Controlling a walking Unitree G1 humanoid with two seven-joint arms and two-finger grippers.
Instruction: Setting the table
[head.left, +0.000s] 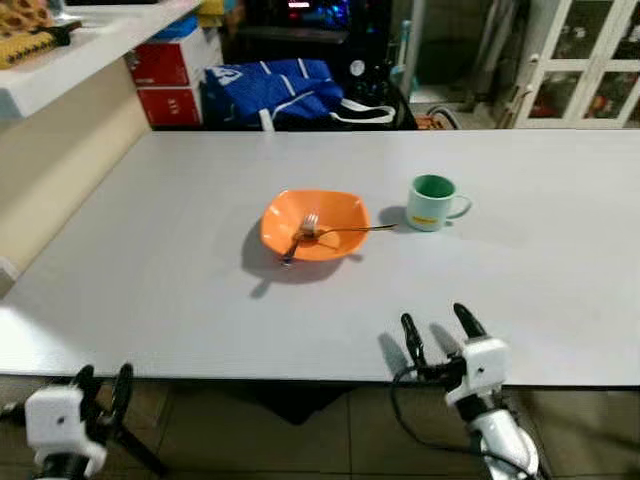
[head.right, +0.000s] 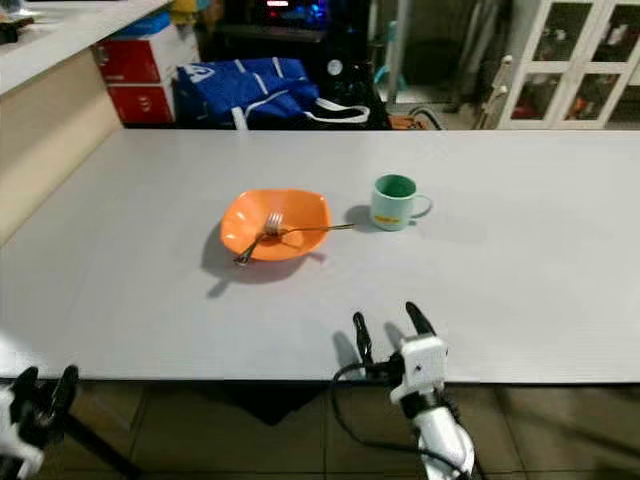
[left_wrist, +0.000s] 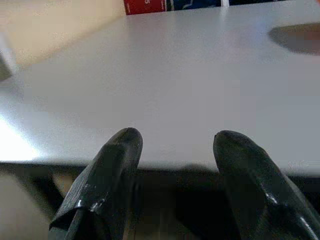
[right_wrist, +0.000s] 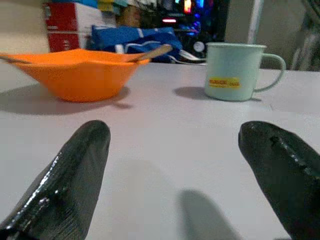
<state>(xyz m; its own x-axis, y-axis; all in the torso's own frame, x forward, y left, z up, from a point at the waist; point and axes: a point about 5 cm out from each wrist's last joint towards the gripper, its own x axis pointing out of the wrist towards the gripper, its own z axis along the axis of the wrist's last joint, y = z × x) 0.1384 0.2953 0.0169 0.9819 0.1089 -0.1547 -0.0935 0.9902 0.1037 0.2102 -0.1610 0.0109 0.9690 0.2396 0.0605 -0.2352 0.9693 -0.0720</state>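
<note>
An orange bowl (head.left: 313, 224) sits near the middle of the grey table (head.left: 150, 260), with a fork (head.left: 335, 232) resting across its rim. Just right of it stands a pale green mug (head.left: 432, 203), handle to the right. My right gripper (head.left: 438, 329) hovers open over the table's near edge, below the mug and bowl, with nothing between its fingers (right_wrist: 75, 170). My left gripper (head.left: 100, 385) is open at the near left corner, below the table edge, also holding nothing.
A cream counter (head.left: 60, 110) runs along the table's left side. Beyond the far edge lie a blue bag (head.left: 270, 92), red boxes (head.left: 165, 80) and a white glass-door cabinet (head.left: 585, 65). Tiled floor (head.left: 300, 440) shows under the near edge.
</note>
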